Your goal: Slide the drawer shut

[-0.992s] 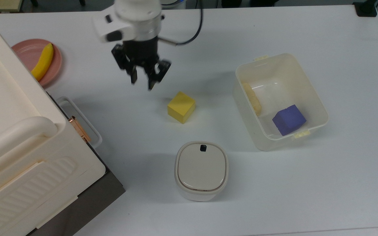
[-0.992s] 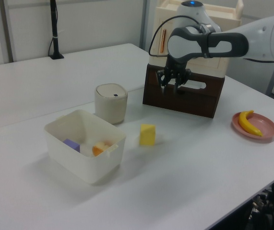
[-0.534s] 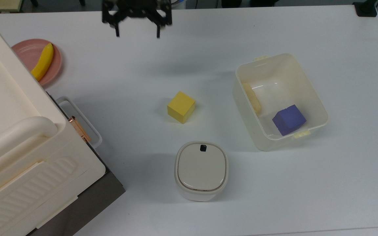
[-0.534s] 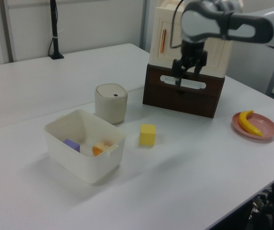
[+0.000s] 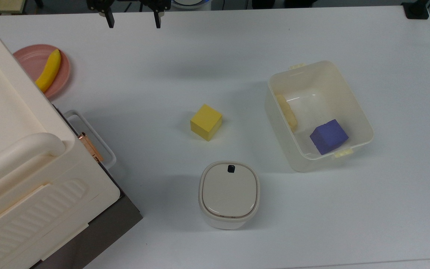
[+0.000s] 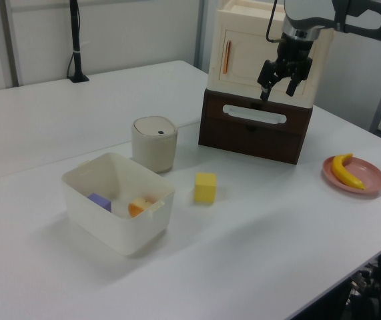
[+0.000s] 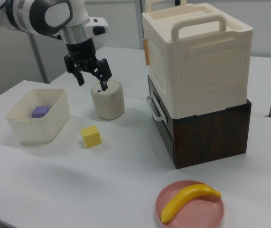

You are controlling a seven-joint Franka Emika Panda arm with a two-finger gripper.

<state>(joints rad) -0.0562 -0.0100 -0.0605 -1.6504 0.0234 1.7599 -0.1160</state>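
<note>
Drawer (image 6: 255, 135) status first: you can see its dark brown front panel sitting flush with the dark wooden base under the cream ribbed cabinet (image 7: 199, 61), with the white loop handle (image 6: 254, 115) running lengthwise across that panel. In the right view the handle (image 7: 155, 107) stands just proud of the front face, and no light brown inside shows in any view, so you can judge the drawer as fully in, or very nearly so.

Your hand (image 6: 279, 81) hangs in the air in front of the cabinet, above the handle and clear of it. Its 2 fingers are spread wide and hold nothing; the top view shows both fingertips (image 5: 109, 21) well apart at the upper edge.

The relation your next move turns on: the drawer front lies below the hand and slightly behind it, toward the cabinet. The handle's long axis runs along the panel, so any further push would have to go square to that axis, straight into the cabinet. Judging from the flush front, little or no travel is left, and you may only need to confirm the seating.

Near the cabinet stand a lidded cream bin (image 5: 229, 194) and a yellow cube (image 5: 206, 121); neither lies between hand and drawer.

No brand, label or readable writing shows anywhere.
</note>
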